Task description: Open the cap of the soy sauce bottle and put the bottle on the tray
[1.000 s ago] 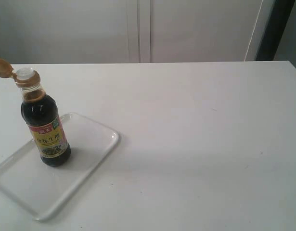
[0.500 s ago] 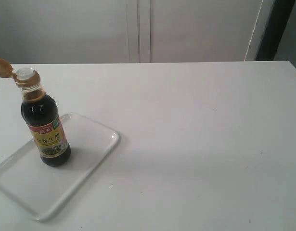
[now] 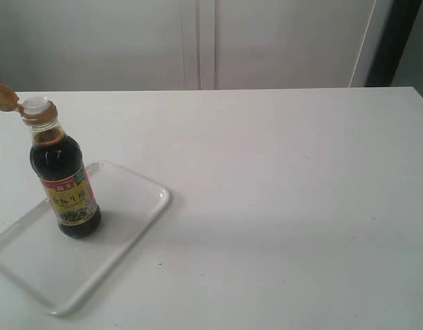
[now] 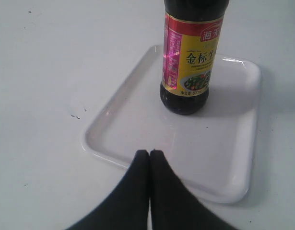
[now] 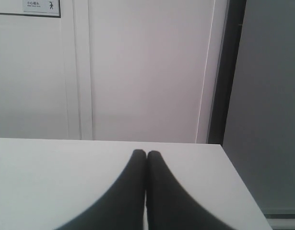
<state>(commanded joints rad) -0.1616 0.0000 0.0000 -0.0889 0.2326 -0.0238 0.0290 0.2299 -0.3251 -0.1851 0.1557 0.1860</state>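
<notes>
One bottle (image 3: 64,180) is standing upright on the tray (image 3: 135,206), its cap (image 3: 3,97) hanging open beside the white spout. Being glass and nearly full, it is probably heavy, smooth and fragile; the labelled body seems the safest hold. Its label is showing 金标 in the left wrist view. Both the left gripper (image 4: 149,154) and the right gripper (image 5: 146,154) are closed, holding nothing.

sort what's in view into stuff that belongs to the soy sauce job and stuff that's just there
Part of the job:
- soy sauce bottle, standing upright on the tray
- cap, flipped open, hanging off the collar
- tray
- left pincer, shut, empty, apart from the bottle
- right pincer, shut, empty

Just there:
- white table
- pale wall panels behind it
- small sign on the wall
</notes>
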